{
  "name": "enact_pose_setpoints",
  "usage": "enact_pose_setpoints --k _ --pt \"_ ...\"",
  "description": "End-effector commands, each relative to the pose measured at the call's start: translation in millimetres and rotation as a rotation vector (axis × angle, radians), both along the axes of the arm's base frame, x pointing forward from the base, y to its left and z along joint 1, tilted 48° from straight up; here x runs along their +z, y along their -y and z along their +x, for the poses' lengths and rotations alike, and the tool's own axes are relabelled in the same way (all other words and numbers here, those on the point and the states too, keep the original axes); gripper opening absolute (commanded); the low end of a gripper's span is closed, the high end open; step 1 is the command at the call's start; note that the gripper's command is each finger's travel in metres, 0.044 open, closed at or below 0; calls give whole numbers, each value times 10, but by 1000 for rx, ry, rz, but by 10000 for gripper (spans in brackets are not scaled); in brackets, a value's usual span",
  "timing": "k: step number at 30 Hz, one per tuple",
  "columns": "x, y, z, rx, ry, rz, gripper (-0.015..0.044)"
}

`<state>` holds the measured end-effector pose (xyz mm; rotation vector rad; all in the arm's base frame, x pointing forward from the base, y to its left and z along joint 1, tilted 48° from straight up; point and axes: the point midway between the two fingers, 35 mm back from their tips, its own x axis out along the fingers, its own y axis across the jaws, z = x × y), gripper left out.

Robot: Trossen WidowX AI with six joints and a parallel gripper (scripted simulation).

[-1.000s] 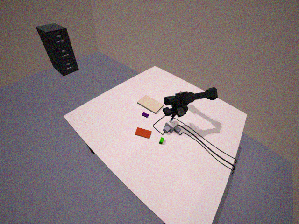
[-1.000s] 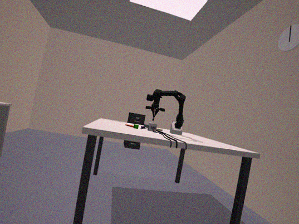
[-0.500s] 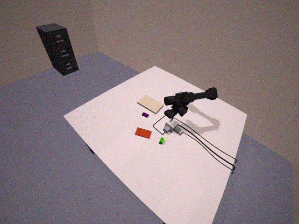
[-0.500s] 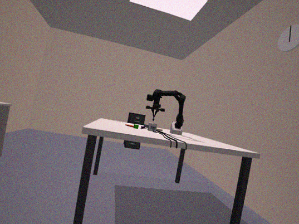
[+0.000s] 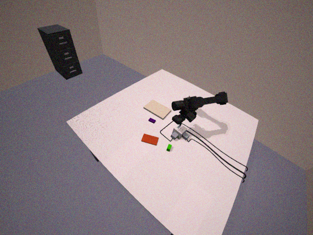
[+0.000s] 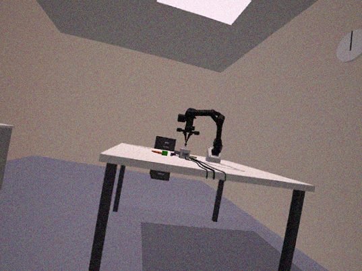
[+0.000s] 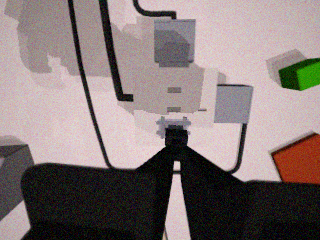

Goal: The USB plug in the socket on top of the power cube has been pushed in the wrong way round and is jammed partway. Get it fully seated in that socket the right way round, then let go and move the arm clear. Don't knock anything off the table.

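Observation:
The power cube (image 5: pixel 181 129) (image 6: pixel 184 154) (image 7: pixel 150 95) is pale grey and stands on the table. Its top shows small dark slots in the wrist view. My gripper (image 5: pixel 180 124) (image 6: pixel 185 144) (image 7: pixel 176 152) points down at the cube's top, near one edge. It is shut on the USB plug (image 7: pixel 163 125), a small blue-grey piece showing on both sides of the fingertips. The fingers hide most of the plug. I cannot tell which way round it is, nor whether its end is in the socket or just above it.
Two blue-grey plugs (image 7: pixel 174 40) (image 7: pixel 233 104) sit at the cube's sides. Black cables (image 5: pixel 214 152) run across the table and over its edge. A green block (image 5: pixel 168 147) (image 7: pixel 307 75), an orange-red slab (image 5: pixel 150 139) (image 7: pixel 302 157), a purple block (image 5: pixel 151 120) and a tan slab (image 5: pixel 157 109) lie nearby.

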<state>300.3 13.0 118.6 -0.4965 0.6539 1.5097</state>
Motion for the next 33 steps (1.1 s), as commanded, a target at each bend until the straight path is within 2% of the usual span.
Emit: enact_pose_setpoints --k 1,33 --pt "-6 -3 -1 2 2 -1 0" --pt "-43 -21 -5 15 15 -8 0"
